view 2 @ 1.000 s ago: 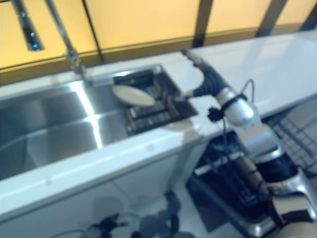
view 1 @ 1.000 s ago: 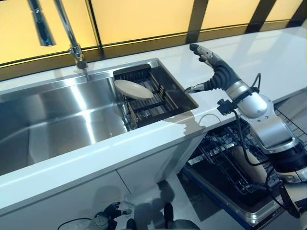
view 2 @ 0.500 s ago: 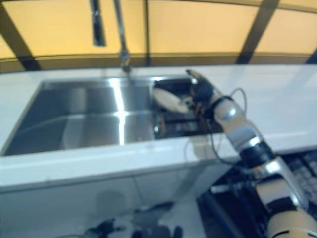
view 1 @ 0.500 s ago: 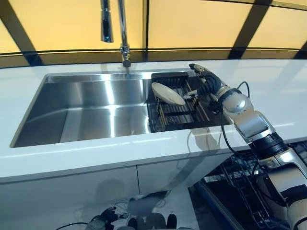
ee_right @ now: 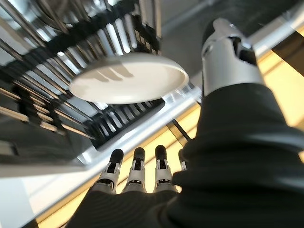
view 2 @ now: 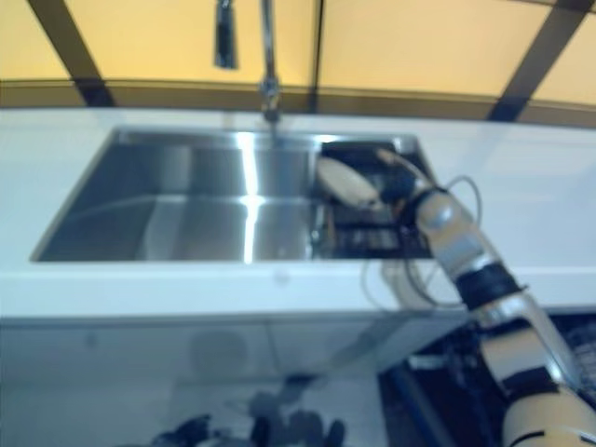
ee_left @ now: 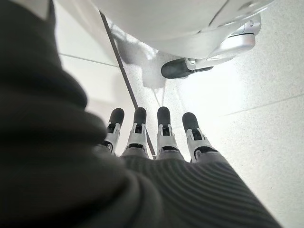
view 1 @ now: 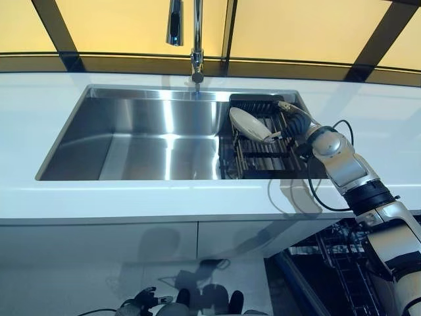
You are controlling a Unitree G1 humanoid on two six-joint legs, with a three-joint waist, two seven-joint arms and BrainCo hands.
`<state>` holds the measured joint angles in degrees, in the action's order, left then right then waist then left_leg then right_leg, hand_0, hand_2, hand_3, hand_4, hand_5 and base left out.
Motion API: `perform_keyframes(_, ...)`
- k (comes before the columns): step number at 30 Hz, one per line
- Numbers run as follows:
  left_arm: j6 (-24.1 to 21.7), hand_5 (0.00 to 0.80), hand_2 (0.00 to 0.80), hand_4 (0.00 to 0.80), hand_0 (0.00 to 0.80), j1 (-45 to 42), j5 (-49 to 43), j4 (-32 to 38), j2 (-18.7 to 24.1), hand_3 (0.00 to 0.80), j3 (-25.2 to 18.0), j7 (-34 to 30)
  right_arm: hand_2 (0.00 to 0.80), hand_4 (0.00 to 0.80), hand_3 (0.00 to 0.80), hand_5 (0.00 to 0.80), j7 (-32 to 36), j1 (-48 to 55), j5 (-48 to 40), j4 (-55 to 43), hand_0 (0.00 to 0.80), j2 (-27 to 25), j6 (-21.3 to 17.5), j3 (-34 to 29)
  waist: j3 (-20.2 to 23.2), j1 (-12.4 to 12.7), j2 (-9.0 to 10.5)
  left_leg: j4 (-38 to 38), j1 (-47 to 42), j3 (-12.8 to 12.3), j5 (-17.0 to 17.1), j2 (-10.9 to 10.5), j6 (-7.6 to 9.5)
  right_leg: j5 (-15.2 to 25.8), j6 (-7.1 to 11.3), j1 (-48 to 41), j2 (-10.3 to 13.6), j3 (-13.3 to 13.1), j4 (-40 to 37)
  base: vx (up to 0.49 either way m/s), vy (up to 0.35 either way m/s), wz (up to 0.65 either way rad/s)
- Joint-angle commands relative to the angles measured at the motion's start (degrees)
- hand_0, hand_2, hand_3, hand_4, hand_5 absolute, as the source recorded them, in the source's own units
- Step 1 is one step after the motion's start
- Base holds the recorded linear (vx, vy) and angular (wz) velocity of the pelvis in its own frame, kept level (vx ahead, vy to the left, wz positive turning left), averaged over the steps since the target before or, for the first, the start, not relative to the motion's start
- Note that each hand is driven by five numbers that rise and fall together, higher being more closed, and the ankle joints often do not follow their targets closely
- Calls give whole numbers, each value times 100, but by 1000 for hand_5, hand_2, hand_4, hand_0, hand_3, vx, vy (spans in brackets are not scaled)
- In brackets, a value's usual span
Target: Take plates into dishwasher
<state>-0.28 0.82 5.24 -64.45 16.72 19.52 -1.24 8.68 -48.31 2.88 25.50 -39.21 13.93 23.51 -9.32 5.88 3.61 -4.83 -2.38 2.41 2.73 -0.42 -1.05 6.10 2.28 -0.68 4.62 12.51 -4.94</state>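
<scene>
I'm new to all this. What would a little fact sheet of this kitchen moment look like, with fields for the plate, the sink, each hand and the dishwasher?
plate: one cream plate leaning tilted in the dark rack at the right end of the sink
sink: steel basin, bare apart from the rack; tap behind it
right hand: right hand beside the plate, fingers straight, not gripping it
left hand: left hand hanging low over the floor, fingers straight, holding nothing
dishwasher: dishwasher rack visible lower right, under the counter
</scene>
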Motion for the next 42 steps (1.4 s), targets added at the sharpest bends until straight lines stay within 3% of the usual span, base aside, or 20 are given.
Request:
perform_keyframes(1,-15,0,0,0,0,259,-69,-63,189,0,69,-31,0,0,0,0,119,-642,283,139,0,-396,-214,363,81,149,163,-17,11,-207,-196,-314,298,-142,164,-116,11,-150,124,3,-18,8)
perform_keyframes(20,23,0,0,0,0,280,-67,67,276,0,82,-12,0,0,0,0,183,-558,443,293,0,-208,-128,494,-94,193,211,-17,39,-209,-185,-266,294,-136,188,-72,-10,-127,168,1,-7,2)
perform_keyframes(42,18,0,0,0,0,464,70,307,343,0,331,-28,0,0,0,0,-461,-1093,563,1078,0,-114,64,818,-433,337,142,64,236,-87,-129,-224,249,-237,78,17,-84,-64,254,7,-26,2)
